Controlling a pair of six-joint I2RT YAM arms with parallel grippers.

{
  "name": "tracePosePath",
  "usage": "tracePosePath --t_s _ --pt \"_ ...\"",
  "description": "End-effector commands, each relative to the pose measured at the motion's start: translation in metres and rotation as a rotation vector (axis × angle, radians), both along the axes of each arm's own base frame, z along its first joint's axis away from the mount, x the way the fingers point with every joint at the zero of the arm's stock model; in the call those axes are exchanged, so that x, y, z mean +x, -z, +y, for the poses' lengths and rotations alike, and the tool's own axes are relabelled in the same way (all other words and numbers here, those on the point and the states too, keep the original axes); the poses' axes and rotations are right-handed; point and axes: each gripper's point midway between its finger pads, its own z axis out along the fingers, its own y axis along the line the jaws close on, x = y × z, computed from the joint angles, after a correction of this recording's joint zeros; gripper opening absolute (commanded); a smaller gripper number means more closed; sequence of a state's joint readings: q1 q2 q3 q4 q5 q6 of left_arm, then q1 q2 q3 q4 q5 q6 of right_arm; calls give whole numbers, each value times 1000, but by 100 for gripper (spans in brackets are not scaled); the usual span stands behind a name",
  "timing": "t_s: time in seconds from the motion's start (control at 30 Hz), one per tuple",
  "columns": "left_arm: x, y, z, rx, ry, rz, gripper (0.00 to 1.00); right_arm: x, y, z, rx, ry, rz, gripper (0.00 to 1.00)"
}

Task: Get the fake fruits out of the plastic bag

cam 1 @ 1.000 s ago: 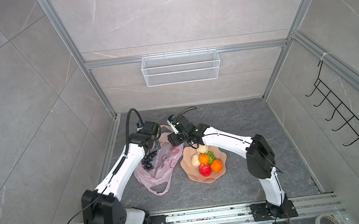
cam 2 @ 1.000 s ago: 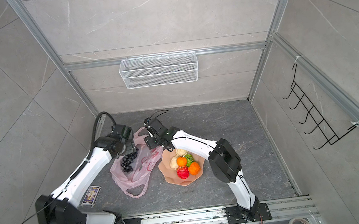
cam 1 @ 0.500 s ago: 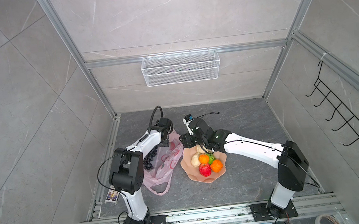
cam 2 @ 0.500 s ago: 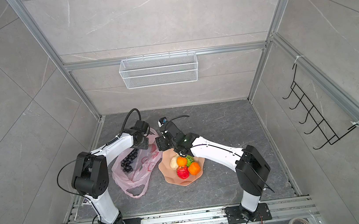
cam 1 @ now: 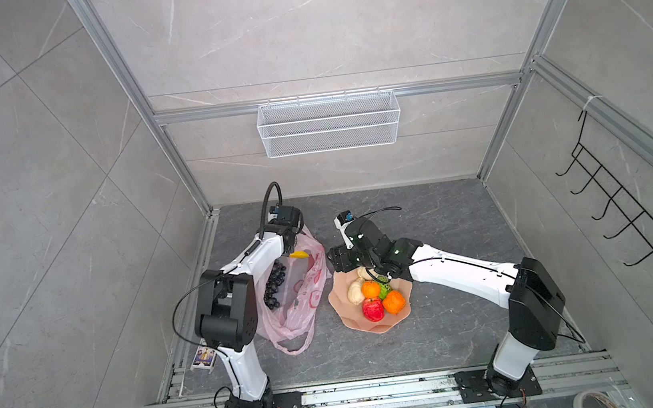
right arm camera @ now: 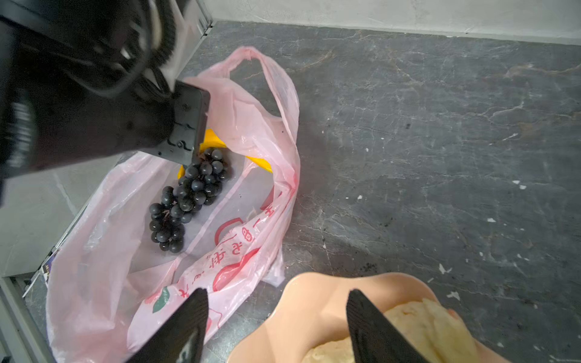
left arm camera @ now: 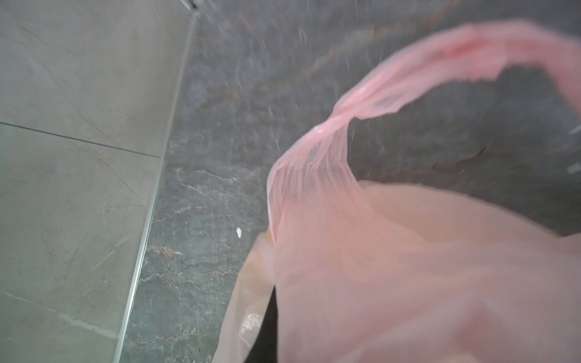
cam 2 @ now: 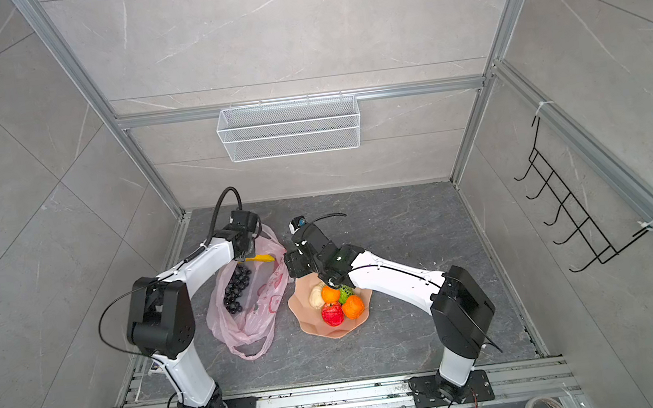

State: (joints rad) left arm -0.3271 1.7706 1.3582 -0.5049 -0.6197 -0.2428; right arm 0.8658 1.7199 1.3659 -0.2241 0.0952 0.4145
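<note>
At the far left, on the rail beside the floor, a small printed card box [cam 1: 204, 358] is seen. The left arm is stretched over the plastic bag [cam 1: 306, 299], which is spread on the dark stone floor [cam 1: 444, 221] with its mouth opened and one loop handle pointed to the front. The left gripper [cam 1: 291, 246] is lowered to the far end of the bag. Its jaws are closed, but what is pinched between them cannot be told: the fingers are hidden by the wrist, and in the left wrist view only blurred pink film is shown close to the lens.

Inside the bag, the dark grape bunch [right arm camera: 188, 198] is laid along the left side. The yellow banana [cam 1: 299, 254] is found at the far end of the bag, just beside the left gripper and partly covered by its body.

To the right of the bag, the right gripper [right arm camera: 276, 292] is held above the far rim of the peach plate [cam 1: 372, 327], and its jaws are spread apart with nothing between them. The plate is placed just beside the bag.

On the plate the other fruits are gathered close together: a cream lumpy fruit [cam 1: 355, 292], a second cream fruit [cam 1: 364, 272] partly under the right arm, an orange [cam 1: 370, 289], a bumpy green fruit [cam 1: 385, 289], a red apple [cam 1: 372, 308] and a second orange [cam 1: 393, 302].
</note>
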Motion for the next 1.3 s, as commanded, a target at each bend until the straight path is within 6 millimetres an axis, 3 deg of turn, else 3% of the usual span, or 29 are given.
tracePosePath --t_s 0.0,0.1,0.2,0.43,0.57,0.63,0.8,1.07,1.2,1.27 --pt "-18 -98 -23 -178 37 -301 0 -15 -8 34 32 -109 -43 71" --pt "-48 -119 -47 -259 122 -351 0 -27 -13 52 37 -196 -93 71" --pt "-63 -105 -44 -281 121 -325 0 -35 -12 63 41 -262 -124 71" --pt "-55 -77 -39 -279 99 -242 0 -40 19 91 -42 -354 -106 71" --pt "-45 -63 -44 -307 105 -200 0 -23 34 90 -106 -226 -13 69" --pt "-41 -56 -42 -311 85 -171 0 -27 36 93 -59 -180 77 69" --pt "-36 -41 -25 -401 -9 -154 0 -56 36 126 16 -130 178 68" --pt "-47 -41 25 -454 -217 -191 0 -63 97 168 -1 -144 339 64" --pt "-61 -38 57 -456 -347 -219 0 -57 122 159 -102 -81 350 63" --pt "-66 -41 64 -437 -364 -239 0 -49 125 153 -142 -47 313 64"
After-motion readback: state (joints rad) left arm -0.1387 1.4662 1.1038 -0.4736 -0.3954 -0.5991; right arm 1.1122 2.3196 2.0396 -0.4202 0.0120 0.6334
